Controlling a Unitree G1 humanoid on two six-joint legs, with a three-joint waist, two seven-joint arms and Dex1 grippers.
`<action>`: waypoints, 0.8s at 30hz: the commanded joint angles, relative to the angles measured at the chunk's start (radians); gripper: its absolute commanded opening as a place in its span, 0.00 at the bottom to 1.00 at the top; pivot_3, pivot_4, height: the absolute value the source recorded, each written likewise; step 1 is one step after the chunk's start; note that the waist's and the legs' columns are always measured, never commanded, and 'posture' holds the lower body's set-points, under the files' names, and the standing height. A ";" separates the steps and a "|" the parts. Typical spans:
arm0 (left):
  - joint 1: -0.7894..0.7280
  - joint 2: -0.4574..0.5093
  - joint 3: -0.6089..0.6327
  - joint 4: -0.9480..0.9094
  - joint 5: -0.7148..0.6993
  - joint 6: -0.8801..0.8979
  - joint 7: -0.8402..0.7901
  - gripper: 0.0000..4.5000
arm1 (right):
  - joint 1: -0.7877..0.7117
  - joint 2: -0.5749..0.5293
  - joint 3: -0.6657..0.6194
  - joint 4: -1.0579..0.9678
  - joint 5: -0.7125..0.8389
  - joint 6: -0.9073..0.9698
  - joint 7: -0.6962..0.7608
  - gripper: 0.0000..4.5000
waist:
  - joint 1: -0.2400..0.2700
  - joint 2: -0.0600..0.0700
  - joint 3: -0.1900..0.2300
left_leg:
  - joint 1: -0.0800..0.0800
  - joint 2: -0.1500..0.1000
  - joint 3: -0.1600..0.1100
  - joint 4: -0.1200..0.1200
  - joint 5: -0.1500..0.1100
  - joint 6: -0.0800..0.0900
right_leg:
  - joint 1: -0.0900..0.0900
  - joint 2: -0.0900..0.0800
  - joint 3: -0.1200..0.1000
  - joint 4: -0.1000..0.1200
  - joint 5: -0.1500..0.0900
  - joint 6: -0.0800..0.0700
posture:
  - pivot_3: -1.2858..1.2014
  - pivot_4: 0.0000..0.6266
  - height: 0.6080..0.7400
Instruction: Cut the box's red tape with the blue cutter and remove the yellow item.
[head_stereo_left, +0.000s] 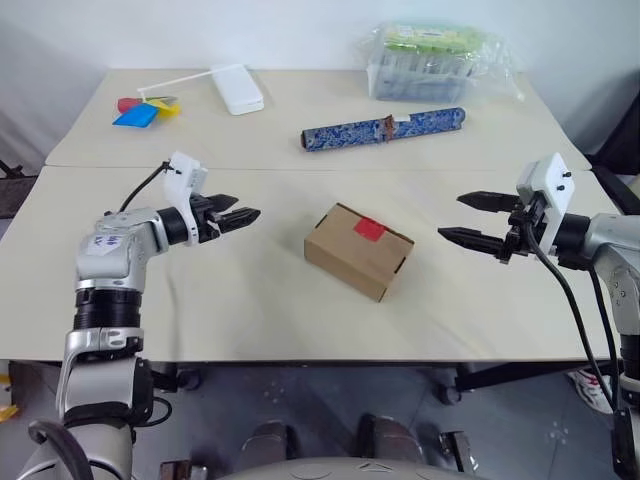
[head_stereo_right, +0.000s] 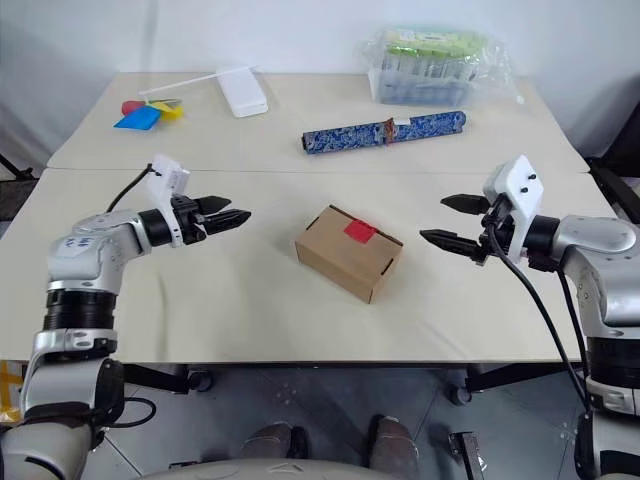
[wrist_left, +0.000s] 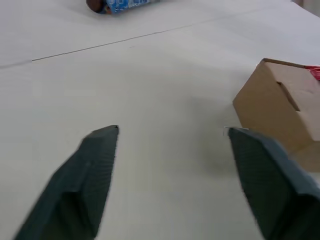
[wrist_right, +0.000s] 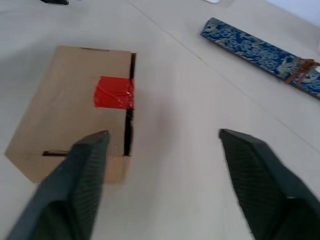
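Sitting alone near the middle of the tabletop (head_stereo_left: 250, 310) is one box (head_stereo_left: 358, 251), closed, turned at an angle to the front edge, with one square of red tape (head_stereo_left: 369, 228) across the seam of its top flap. Bare surface lies all round it on every side. One left tool (head_stereo_left: 238, 217) hovers well to the box's left with its two fingers spread and holding nothing; one right tool (head_stereo_left: 470, 219) hovers well to its right, fingers likewise spread wide and empty. Both point inward toward the box, apart from it.

Along the far part of the tabletop lie one long blue patterned roll (head_stereo_left: 384, 129), one clear plastic tub (head_stereo_left: 430, 60) with green contents at the far right corner, one flat white case (head_stereo_left: 237, 88), one thin white stick (head_stereo_left: 178, 84), and on its end the coloured blades of a toy pinwheel (head_stereo_left: 145, 109) near the far left edge. A seam runs across the tabletop between those things and the box.
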 joint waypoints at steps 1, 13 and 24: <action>0.070 0.055 0.106 -0.195 -0.027 0.107 0.106 0.99 | -0.020 0.004 -0.008 -0.026 0.041 -0.003 0.024 1.00 | 0.000 0.000 0.000 | 0.000 0.000 0.000 0.000 0.000 0.000 | 0.000 0.000 0.000 0.000 0.000 0.000 | 0.52 0.24 1.00; 0.027 -0.179 0.335 -0.356 0.203 0.288 0.860 0.99 | -0.127 0.046 0.059 0.063 0.020 -0.073 0.073 1.00 | 0.023 -0.001 0.000 | 0.001 -0.001 -0.001 0.001 0.000 0.000 | 0.002 0.000 0.003 0.000 0.001 0.001 | 0.52 0.24 1.00; -0.108 -0.220 0.466 -0.075 0.258 0.329 1.115 0.99 | -0.151 0.041 0.088 0.092 0.004 -0.097 0.116 1.00 | 0.025 -0.002 0.000 | 0.001 -0.001 -0.001 0.001 0.000 0.000 | 0.002 0.000 0.003 0.000 0.001 0.001 | 0.52 0.24 1.00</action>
